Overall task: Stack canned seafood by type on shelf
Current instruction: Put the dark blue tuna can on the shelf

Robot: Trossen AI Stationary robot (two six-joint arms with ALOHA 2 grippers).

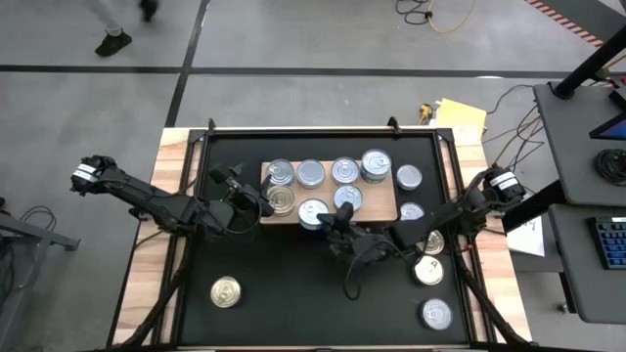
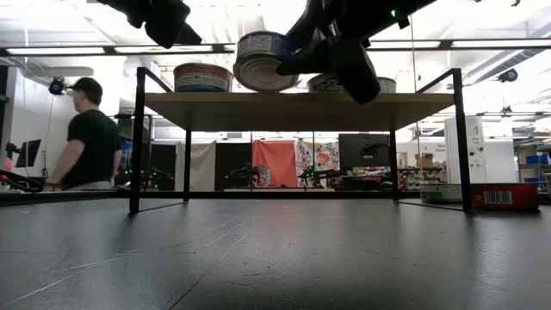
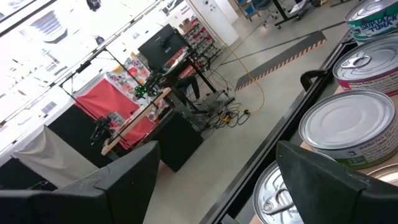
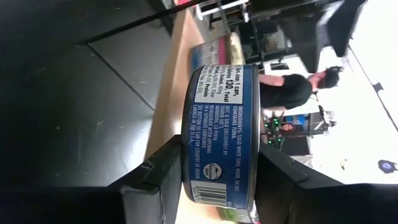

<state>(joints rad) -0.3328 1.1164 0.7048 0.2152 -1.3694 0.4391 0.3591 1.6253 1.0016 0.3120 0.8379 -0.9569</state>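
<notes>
Now the left end effector (image 1: 256,198) hovers at the left end of the shelf (image 1: 386,211), just beside the gold-topped can (image 1: 281,199) there. Its two dark fingers (image 3: 130,180) stand wide apart with nothing between them. From its wrist view, silver can tops sit close in front of it.

The shelf is a light wood board on black legs, near the far edge of the black surface (image 1: 313,303). Several cans sit on top of it. A row of four runs along its far side, from the left can (image 1: 281,173) to the right one (image 1: 377,164).

The right end effector (image 1: 339,222) is at the near edge of the shelf, about the middle. It holds a blue-labelled can (image 4: 222,134) by its flat top and bottom. In the low view this can (image 2: 265,60) is tilted, with its low edge at the shelf top; I cannot tell if it touches.

More cans lie on the surface. One gold can (image 1: 226,291) sits alone near the near left corner. A few others (image 1: 427,269) sit by the right edge. A person in a black shirt (image 2: 93,138) stands in the room behind.
</notes>
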